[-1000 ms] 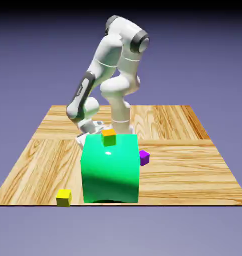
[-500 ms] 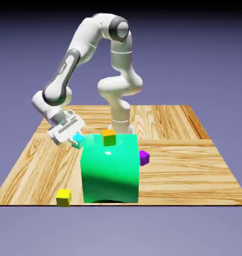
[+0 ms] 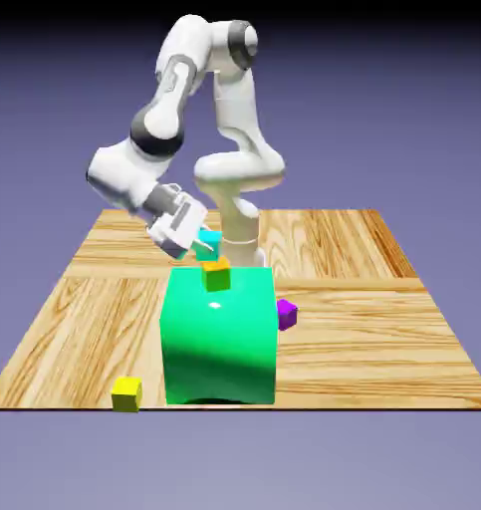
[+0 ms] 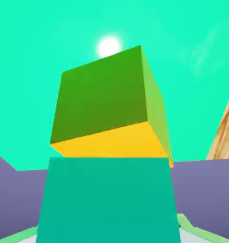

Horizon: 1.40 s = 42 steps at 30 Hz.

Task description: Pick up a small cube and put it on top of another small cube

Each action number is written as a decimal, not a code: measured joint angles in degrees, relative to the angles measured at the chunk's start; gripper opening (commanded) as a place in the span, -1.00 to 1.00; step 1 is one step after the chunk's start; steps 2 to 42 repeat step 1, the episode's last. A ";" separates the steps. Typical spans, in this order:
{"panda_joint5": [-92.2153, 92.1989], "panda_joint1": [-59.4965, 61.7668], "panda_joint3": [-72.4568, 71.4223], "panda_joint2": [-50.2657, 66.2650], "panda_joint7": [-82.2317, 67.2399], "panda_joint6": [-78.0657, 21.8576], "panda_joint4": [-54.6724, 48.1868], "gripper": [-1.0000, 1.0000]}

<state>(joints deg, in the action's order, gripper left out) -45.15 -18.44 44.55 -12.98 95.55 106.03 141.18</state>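
One teal cube (image 3: 209,244) is held just above one orange cube (image 3: 216,265), and the orange cube rests on the far top edge of the single large green block (image 3: 219,339), near the middle of that edge. In the hand view the teal cube (image 4: 106,199) fills the lower part of the picture, with the orange cube (image 4: 111,104) right beyond it against the green block's glossy face (image 4: 31,47).

The gripper (image 3: 196,242) reaches the teal cube from the exterior view's left; its fingers hold the cube, though the hand view's fingertips are hidden behind the cube.

Counted, there are four small cubes: teal, orange, one purple cube (image 3: 286,315) and one yellow cube (image 3: 126,394). The purple one lies on the wooden table (image 3: 403,339) just right of the block, partly hidden by it. The yellow one lies at the near edge, left of the block.

No writing or label shows on anything. The block hides the table behind it and the foot of the arm's base.
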 measured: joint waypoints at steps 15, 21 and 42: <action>1.82 0.87 0.71 -0.93 1.42 -2.48 -1.97 1.00; 1.82 0.87 0.71 -0.93 1.42 -2.48 -1.97 1.00; 1.82 0.87 0.71 -0.93 1.42 -2.48 -1.97 1.00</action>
